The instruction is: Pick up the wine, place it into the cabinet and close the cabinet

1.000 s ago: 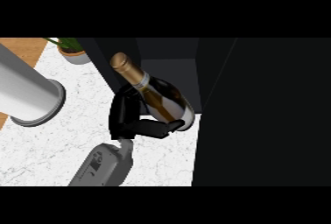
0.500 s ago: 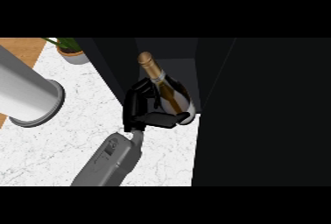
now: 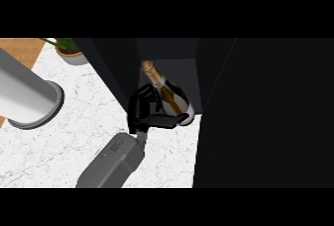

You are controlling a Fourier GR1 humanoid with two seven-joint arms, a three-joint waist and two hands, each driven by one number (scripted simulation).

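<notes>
Left hand (image 3: pixel 141 111) closed round the wine bottle (image 3: pixel 172 94) - bottle body at the hand's 2 o'clock, neck pointing 11 o'clock - in the cabinet (image 3: pixel 261 110) opening.

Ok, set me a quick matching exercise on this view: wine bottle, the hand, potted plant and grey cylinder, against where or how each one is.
Things:
1. wine bottle
2. left hand
3. potted plant
4. grey cylinder

Places or states:
A. far end of the counter, beside the cabinet's left wall
B. curled round the bottle
C. standing on the counter at the view's left edge
D. in the cabinet's opening, neck pointing inward

Pairs: 1-D, 2-B, 3-A, 4-C
</notes>
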